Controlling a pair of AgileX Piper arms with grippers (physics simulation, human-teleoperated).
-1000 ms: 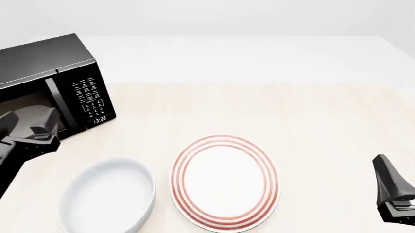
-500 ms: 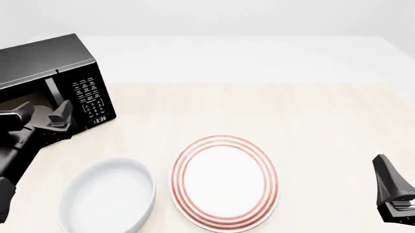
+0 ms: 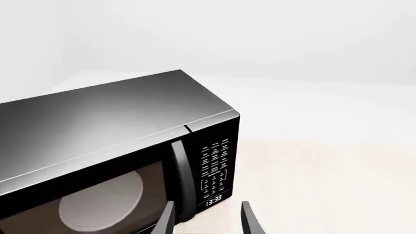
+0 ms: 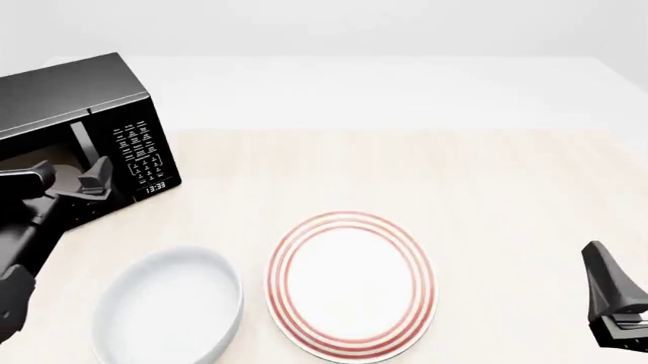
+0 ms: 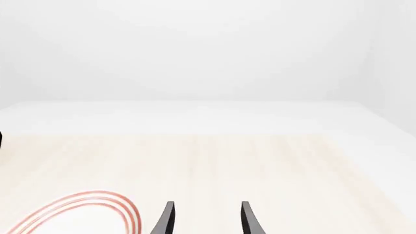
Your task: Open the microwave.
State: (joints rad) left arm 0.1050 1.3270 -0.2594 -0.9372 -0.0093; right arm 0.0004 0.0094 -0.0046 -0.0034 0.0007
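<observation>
The microwave (image 4: 86, 129) was a glossy black box with a dark glass door, shut, a vertical bar handle (image 3: 184, 178) beside a white-lettered keypad (image 3: 215, 165), and a clock (image 3: 214, 200) reading 13:33; a pale round turntable (image 3: 101, 202) showed dimly through the glass. In the front view it stood at about 10 o'clock on the table (image 4: 405, 167), turned a little so its keypad end faced the middle. There was one microwave, one white bowl (image 4: 170, 307), one red-ringed plate (image 4: 351, 284) and two grippers. The bowl lay at 7 o'clock and the plate at 6 o'clock, near each other but apart. The left gripper (image 4: 63, 176) hung right in front of the door at 9 o'clock, its jaws spread wide and holding nothing; in the left wrist view its fingers (image 3: 165, 222) stood to either side of the handle's lower end and the clock, and whether either touched the door could not be told. The right gripper (image 5: 205, 219) sat low at 4 o'clock, well away from the microwave, its jaws parted and empty over bare table, with the plate's rim just beside it in the right wrist view.
</observation>
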